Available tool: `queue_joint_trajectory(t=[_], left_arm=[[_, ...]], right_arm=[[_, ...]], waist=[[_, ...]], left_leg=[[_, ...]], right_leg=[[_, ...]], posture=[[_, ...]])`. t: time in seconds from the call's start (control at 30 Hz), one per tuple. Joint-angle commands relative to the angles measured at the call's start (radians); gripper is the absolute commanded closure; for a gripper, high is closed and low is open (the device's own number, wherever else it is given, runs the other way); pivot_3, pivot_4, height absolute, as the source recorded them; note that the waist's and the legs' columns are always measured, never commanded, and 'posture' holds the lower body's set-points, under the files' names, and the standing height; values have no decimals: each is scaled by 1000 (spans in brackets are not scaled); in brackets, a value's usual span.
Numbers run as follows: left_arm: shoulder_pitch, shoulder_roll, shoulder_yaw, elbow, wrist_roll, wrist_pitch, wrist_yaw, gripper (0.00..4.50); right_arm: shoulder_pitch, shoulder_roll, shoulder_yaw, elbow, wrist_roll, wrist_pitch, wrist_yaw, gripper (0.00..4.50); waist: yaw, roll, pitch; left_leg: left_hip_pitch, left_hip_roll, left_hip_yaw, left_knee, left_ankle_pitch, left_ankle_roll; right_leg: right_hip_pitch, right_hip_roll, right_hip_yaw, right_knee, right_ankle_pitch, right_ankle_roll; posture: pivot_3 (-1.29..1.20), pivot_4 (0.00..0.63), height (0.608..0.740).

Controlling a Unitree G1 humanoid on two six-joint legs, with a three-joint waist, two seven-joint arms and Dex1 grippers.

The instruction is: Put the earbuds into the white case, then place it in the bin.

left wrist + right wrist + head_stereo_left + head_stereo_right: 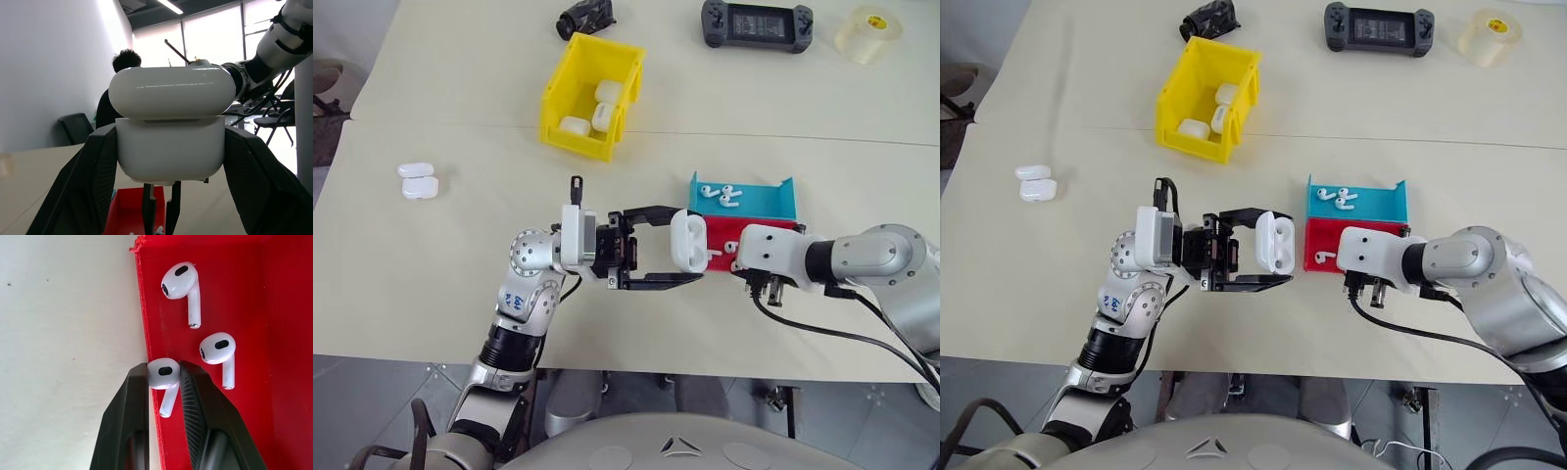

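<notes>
My left gripper is shut on the white case and holds it above the table, just left of the red tray. In the left wrist view a dark seam runs between the lid and body of the case. My right gripper points down over the red tray's edge, shut on one white earbud. Two more earbuds lie loose in that tray. The yellow bin stands at the back left with several white cases inside.
A blue tray holding earbuds sits behind the red one. Another white case lies at the far left. A black game console, a tape roll and a black object line the far edge. A person sits beyond.
</notes>
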Motion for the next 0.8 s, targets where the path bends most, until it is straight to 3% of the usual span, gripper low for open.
queue_joint_trajectory(t=[0.03,0.17,0.3,0.37,0.63,0.8], left_arm=[[-5,7,14,-13,-23,-11,-12,1701],[-5,16,30,7,-34,-6,-25,1701],[-16,27,33,35,-47,11,-58,1701],[-29,31,30,48,-44,21,-67,1701],[-68,28,49,67,-71,77,-79,1701],[-107,20,62,58,-104,141,-60,1701]], right_arm=[[39,45,-190,-60,113,15,2,3977],[134,158,-394,-59,227,-158,34,3977],[225,401,-586,-66,468,-258,-10,3977],[224,503,-621,-62,548,-311,-42,3977],[194,726,-544,-120,657,-367,-269,3977],[215,833,-394,-156,621,-448,-309,3977]], waist=[[0,0,0],[3,0,0],[2,-1,0],[-1,-1,0],[-4,-1,0],[-2,-1,0]], left_leg=[[0,0,0,0,0,0],[0,0,0,0,0,0],[0,0,-1,-1,0,0],[0,-1,0,-1,0,0],[1,-1,0,-1,0,1],[1,-1,0,-1,0,1]], right_leg=[[0,0,0,0,0,0],[0,0,0,0,0,1],[1,2,-1,2,0,1],[1,2,-1,4,1,1],[0,3,1,6,0,1],[-1,4,1,7,0,1]], posture=[[0,150,740],[0,150,740],[0,150,740],[0,150,740],[0,150,740],[0,150,740]])
